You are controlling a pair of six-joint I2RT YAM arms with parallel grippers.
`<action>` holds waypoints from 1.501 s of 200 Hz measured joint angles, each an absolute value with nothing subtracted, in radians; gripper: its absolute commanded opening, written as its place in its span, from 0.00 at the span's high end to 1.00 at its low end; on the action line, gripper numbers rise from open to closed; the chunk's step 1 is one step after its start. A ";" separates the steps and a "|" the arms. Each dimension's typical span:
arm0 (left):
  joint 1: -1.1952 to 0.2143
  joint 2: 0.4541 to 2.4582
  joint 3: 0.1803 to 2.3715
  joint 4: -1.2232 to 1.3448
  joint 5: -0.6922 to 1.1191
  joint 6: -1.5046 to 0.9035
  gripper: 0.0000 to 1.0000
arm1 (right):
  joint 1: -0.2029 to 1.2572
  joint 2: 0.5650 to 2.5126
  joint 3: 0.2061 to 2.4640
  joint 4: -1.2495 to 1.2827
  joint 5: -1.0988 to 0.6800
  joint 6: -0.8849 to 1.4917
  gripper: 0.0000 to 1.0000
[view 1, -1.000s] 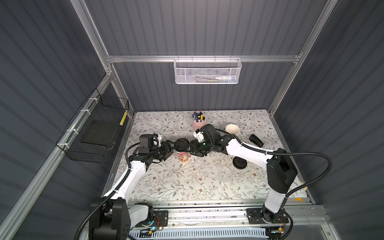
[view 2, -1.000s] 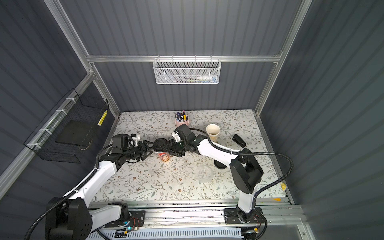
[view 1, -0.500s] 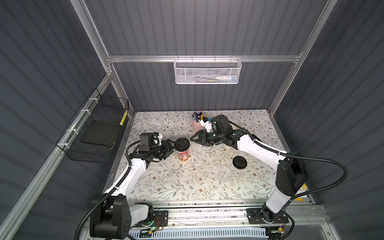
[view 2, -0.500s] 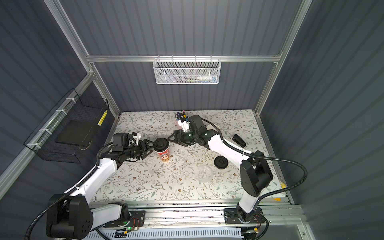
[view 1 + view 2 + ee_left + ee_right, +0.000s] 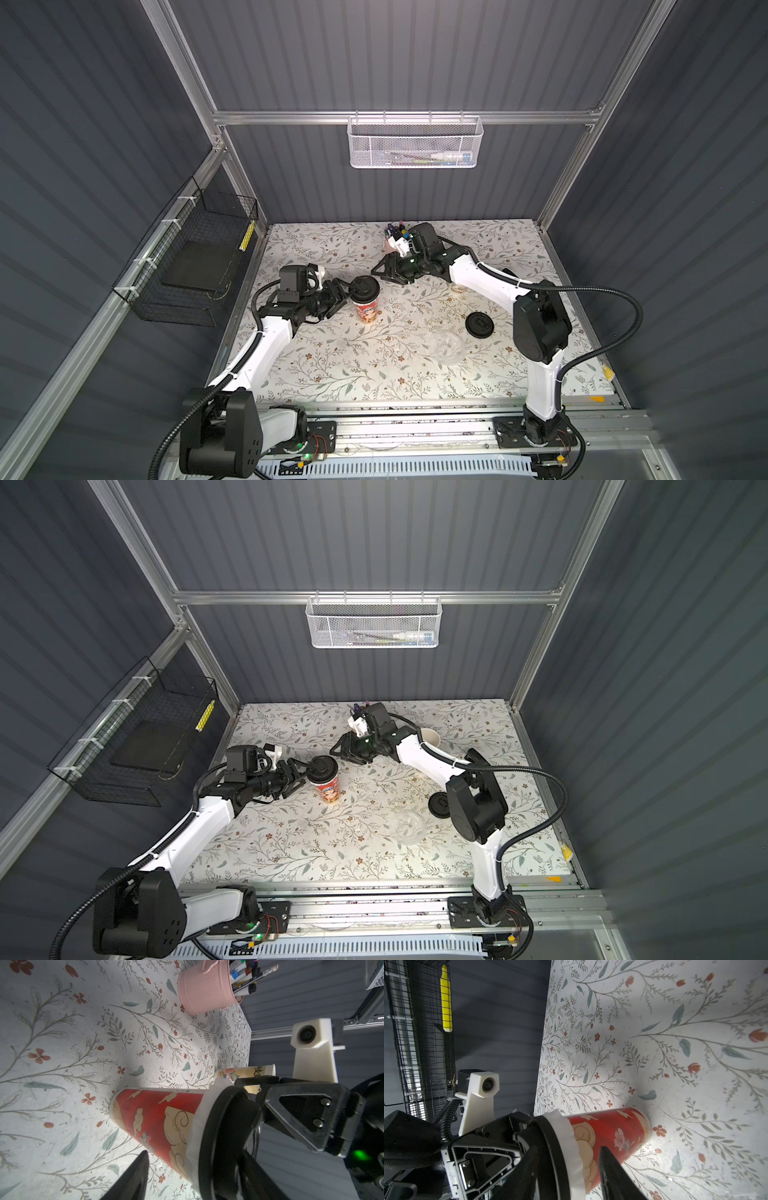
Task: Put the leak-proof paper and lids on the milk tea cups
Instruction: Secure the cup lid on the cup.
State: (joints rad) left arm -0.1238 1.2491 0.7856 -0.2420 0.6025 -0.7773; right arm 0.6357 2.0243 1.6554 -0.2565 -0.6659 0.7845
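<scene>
The red-orange milk tea cup stands upright at centre-left with a sheet of leak-proof paper over its mouth and a black lid pressed on top. My left gripper is open, one jaw over the lid's top and the other beside the cup wall without touching. My right gripper is open and empty, a short way behind the cup. The pale cream cup stands uncovered behind the right arm. A loose sheet of leak-proof paper lies on the table.
A loose black lid lies beside the right arm. A pink pen holder stands at the back, just behind my right wrist. A black wire basket hangs on the left wall and a white mesh basket on the back wall.
My right gripper has drawn back from the red cup's lid toward the pen holder and narrowed a little. The left gripper has stayed at the lid.
</scene>
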 measured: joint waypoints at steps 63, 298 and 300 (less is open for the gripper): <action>-0.123 1.253 0.789 -0.245 0.604 -0.772 0.33 | 0.629 2.068 1.677 -0.263 -0.745 0.769 0.50; -0.123 1.259 0.783 -0.233 0.611 -0.769 0.34 | 0.641 2.170 1.883 -0.469 -0.703 0.517 0.49; -0.123 1.259 0.783 -0.232 0.611 -0.769 0.33 | 0.641 2.168 1.883 -0.471 -0.701 0.520 0.49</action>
